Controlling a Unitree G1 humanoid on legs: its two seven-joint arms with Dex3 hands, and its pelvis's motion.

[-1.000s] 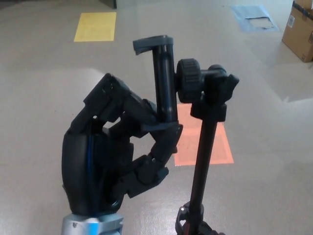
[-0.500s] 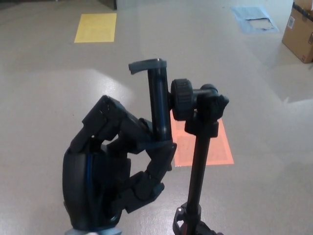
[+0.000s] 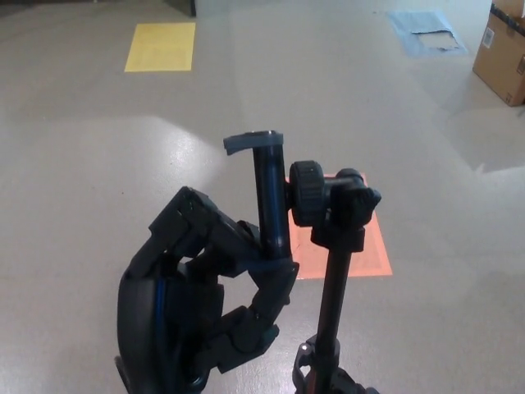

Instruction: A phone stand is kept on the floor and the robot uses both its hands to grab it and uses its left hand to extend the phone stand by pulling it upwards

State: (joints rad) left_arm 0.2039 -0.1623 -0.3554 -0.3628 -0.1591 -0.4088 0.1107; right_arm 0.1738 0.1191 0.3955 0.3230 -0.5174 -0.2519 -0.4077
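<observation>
Phone stand [image 3: 328, 246] is held upright above the floor [image 3: 98, 164] | its clamp is pinched by the left hand [image 3: 201, 304] | right hand is not seen.

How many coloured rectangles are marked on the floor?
3: a yellow rectangular floor patch far left, a blue rectangular floor patch far right, an orange rectangular floor patch partly hidden behind the black phone stand.

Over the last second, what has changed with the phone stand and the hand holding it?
The phone stand's clamp head has come down in the picture, about a fifth of the frame height, together with the left hand, which stays closed around the clamp's lower end. The pole still stands upright. The floor patches and the cardboard box have not shifted. No right hand shows.
</observation>
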